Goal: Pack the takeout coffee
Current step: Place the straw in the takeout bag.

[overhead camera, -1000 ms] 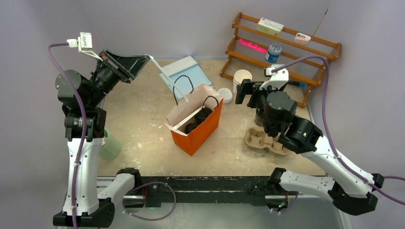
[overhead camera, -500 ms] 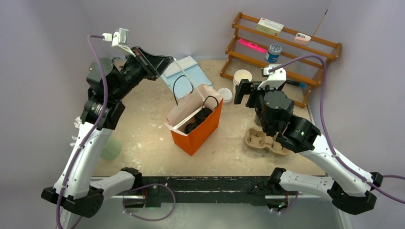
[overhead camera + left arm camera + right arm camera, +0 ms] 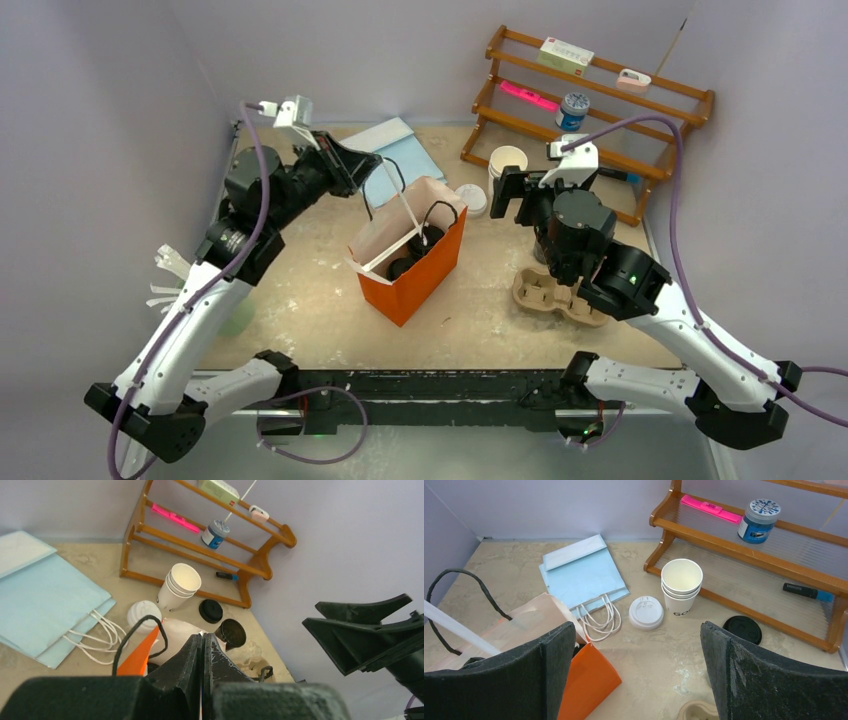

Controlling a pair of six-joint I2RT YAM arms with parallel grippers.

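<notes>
Packing check: white straw [image 3: 402,205] tip inside orange bag [image 3: 420,278].
Left end effector [image 3: 376,166] clamped on white straw, angled to drop it beside black cups [image 3: 405,266] inside; right end effector [image 3: 511,196] apart, beside bag.

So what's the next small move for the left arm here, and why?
Probably open the left fingers to let the white straw drop into the orange bag. They are shut on its upper end, and its lower end sits inside the bag beside the black cups.
</notes>
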